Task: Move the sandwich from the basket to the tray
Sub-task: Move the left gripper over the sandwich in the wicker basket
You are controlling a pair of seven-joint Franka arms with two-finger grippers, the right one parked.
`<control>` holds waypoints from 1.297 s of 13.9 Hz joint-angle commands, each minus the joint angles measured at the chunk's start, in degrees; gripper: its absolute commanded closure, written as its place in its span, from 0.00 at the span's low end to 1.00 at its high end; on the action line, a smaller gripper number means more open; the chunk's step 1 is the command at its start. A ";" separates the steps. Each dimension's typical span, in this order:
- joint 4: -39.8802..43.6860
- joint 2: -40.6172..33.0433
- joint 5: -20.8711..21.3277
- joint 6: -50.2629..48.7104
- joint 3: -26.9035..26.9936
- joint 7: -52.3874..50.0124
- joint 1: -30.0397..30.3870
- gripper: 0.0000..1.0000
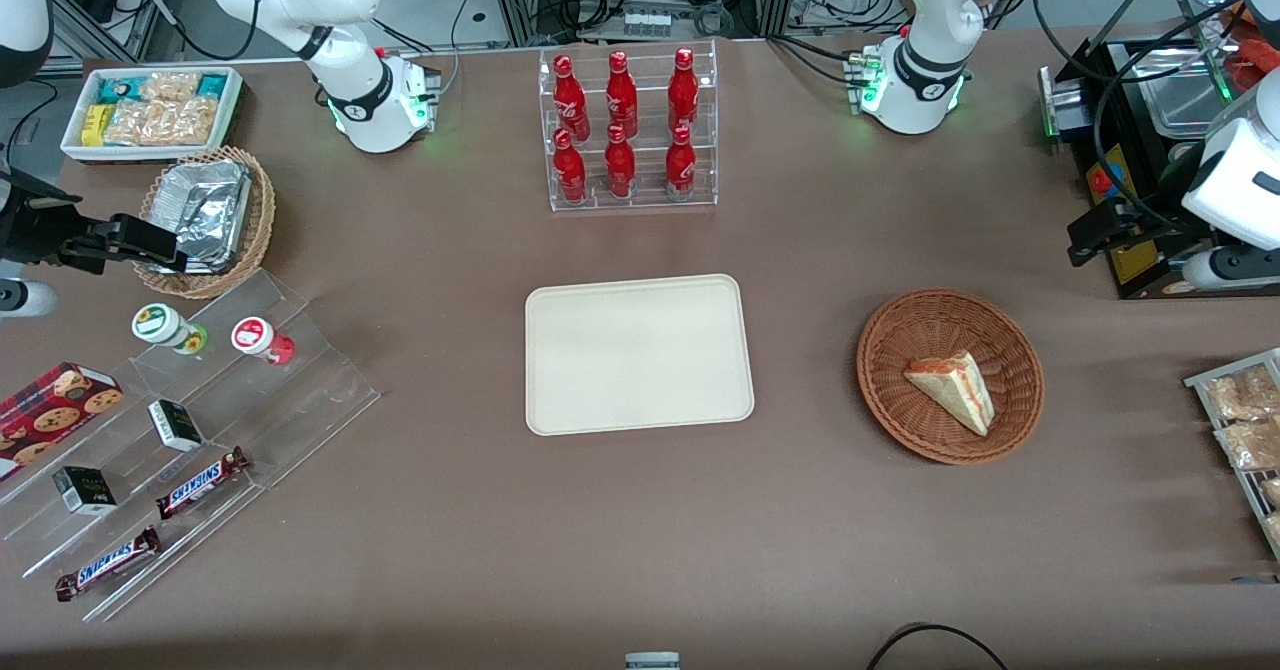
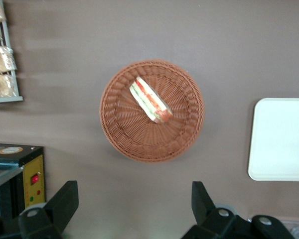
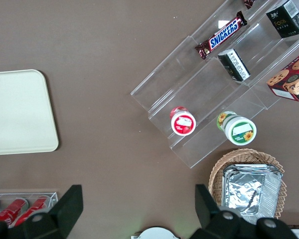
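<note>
The sandwich [image 1: 953, 388], a pale bread wedge with red-orange and green filling, lies in the round reddish-brown wicker basket [image 1: 900, 335]. The basket stands beside the cream-beige tray [image 1: 637, 353], toward the working arm's end of the table. The tray is bare. My left gripper [image 1: 1085, 235] hangs high above the table, farther from the front camera than the basket, next to a black appliance. In the left wrist view the gripper [image 2: 134, 204] is open and holds nothing; the sandwich [image 2: 150, 100], the basket [image 2: 124, 139] and part of the tray [image 2: 281, 139] show below it.
A black appliance [image 1: 1140, 150] and a wire rack of snack packets [image 1: 1240, 420] stand at the working arm's end. A clear rack of red bottles [image 1: 625, 130] stands farther back than the tray. Clear stepped shelves [image 1: 190, 450], a foil-lined basket [image 1: 205, 215] and a white snack bin [image 1: 150, 110] lie toward the parked arm's end.
</note>
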 commanded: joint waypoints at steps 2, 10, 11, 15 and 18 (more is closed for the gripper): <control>0.02 -1.05 -1.25 -1.83 0.46 1.25 0.06 0.00; -20.34 -3.33 0.95 19.66 0.55 -3.82 0.06 0.00; -22.81 -2.98 0.94 23.36 0.55 -7.15 -0.03 0.00; -34.32 -1.76 0.86 42.77 0.38 -23.24 -0.12 0.00; -38.12 0.88 0.85 51.24 0.29 -31.86 -0.21 0.00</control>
